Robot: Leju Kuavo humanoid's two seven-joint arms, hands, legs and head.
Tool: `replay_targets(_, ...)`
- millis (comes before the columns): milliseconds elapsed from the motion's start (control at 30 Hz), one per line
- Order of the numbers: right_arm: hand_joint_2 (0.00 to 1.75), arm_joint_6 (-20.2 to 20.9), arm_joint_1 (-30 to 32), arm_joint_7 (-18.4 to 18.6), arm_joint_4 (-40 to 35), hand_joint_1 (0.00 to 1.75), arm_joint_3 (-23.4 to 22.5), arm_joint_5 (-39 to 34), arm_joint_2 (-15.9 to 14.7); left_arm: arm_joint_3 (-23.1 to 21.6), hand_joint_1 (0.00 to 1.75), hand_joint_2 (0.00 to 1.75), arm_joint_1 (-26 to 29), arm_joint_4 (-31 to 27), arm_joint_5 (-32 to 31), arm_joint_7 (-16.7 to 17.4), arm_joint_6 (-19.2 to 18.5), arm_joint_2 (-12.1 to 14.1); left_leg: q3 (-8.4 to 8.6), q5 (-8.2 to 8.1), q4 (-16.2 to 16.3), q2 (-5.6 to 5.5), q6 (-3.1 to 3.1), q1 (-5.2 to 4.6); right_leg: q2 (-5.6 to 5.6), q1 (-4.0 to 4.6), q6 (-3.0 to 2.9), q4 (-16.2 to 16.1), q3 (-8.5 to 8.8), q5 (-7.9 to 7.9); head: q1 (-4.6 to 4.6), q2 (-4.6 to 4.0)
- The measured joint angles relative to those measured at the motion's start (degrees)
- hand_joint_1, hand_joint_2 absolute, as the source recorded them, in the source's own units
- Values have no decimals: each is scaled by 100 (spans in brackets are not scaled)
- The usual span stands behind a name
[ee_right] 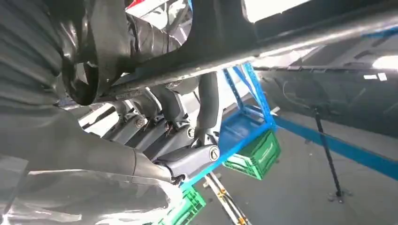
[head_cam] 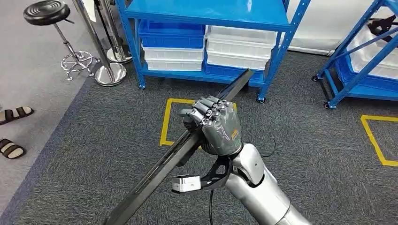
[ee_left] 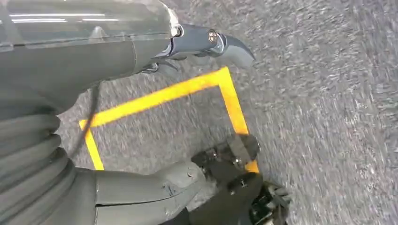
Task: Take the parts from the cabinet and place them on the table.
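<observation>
- Black and long, a narrow trim strip [head_cam: 173,161] is held slantwise in the right hand [head_cam: 213,126], above the dark grey carpet [head_cam: 94,154] in the head view; one end points toward the blue shelving rack [head_cam: 206,14], the other drops toward the lower edge of the frame.
- The fingers [head_cam: 206,108] of that hand are seen wrapped round the strip nearer its rack end, knuckles uppermost, with the strip passing under them.
- From the right wrist view, the same strip [ee_right: 291,35] is shown running across the hand [ee_right: 141,140], with dark fingers [ee_right: 209,105] hooked against it.
- The left hand [ee_left: 141,122] is seen hanging over carpet and a yellow taped square [ee_left: 187,89]; nothing is held in it, and a curved finger [ee_left: 225,44] stands out apart from the thumb.
- White and blue bins [head_cam: 206,44] are stacked on the rack's lower shelf.
- No counter is seen, so the carrying stage is judged to be in hand.
- Risk is judged to lie in the strip's length: a turn could swing an end into the rack or a chrome stool [head_cam: 61,33].
- With a single grip nearer one end, the strip could be tipped or slid through the fingers if jolted.
</observation>
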Motion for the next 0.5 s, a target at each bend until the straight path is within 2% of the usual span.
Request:
replay_targets(33,175,0,5,0,2,175,0,0,-11,-2,0,175,2,0,0,0,0,0,-38,21,8,0,-1,-6,0,-1,-6,31,21,41,2,0)
replay_targets(67,175,-2,8,2,2,175,0,0,-15,-2,0,175,4,0,-2,0,0,0,-61,38,14,-1,-8,-18,0,1,-27,-215,196,197,2,2)
replay_targets(133,175,-2,3,2,0,175,0,0,-18,-4,0,175,4,0,-2,0,-2,-2,-64,61,15,-5,-21,-41,0,25,-119,-1233,830,624,2,0)
replay_targets(167,175,-2,-11,2,-2,175,2,0,-18,-4,0,175,3,0,-2,-2,0,-18,-67,73,14,0,-34,-28,-4,71,-196,-1688,1062,645,0,0)
replay_targets(200,175,-2,-14,2,0,175,4,0,-18,-4,0,175,-2,0,-2,-2,-2,-24,-96,91,30,-1,-70,-69,-16,90,-212,-1782,1101,632,0,0)
replay_targets(267,175,-2,-15,2,-2,175,4,0,-22,-4,0,175,-2,0,0,-2,0,-24,-112,126,9,14,-135,-33,-1,119,-231,-1778,1068,659,2,2)
replay_targets(300,175,-2,-15,2,-2,175,4,0,-22,-4,0,175,-3,0,0,-4,0,-24,-103,151,-22,20,-173,-31,6,121,-259,-1795,1064,681,0,0)
replay_targets(333,175,-2,-15,2,-2,175,4,2,-22,-4,0,175,-6,0,-2,-7,0,-22,-109,140,-11,20,-209,-63,4,41,-301,-1892,1090,754,0,2)
replay_targets(367,175,-2,-21,2,-2,175,4,2,-20,-6,0,175,-1,0,-2,-7,0,-17,-162,45,78,-4,-229,-39,-22,40,-311,-1941,1098,791,0,2)
replay_targets(400,175,-2,-26,2,-4,175,7,2,-18,-4,0,175,-1,0,0,-7,0,-15,-281,-184,357,-9,-245,-36,-27,33,-352,-1949,1082,816,-5,2)
replay_targets(467,175,0,-16,2,0,175,7,7,-18,-6,0,175,6,0,0,-7,0,-15,-673,-660,1288,-10,-293,-8,-35,39,-357,-1934,1035,826,0,0)
replay_targets(500,175,0,-12,2,0,175,7,7,-18,-6,0,175,17,0,-2,-7,0,-15,-826,-785,1663,-9,-316,-4,-36,40,-357,-1911,1009,828,0,2)
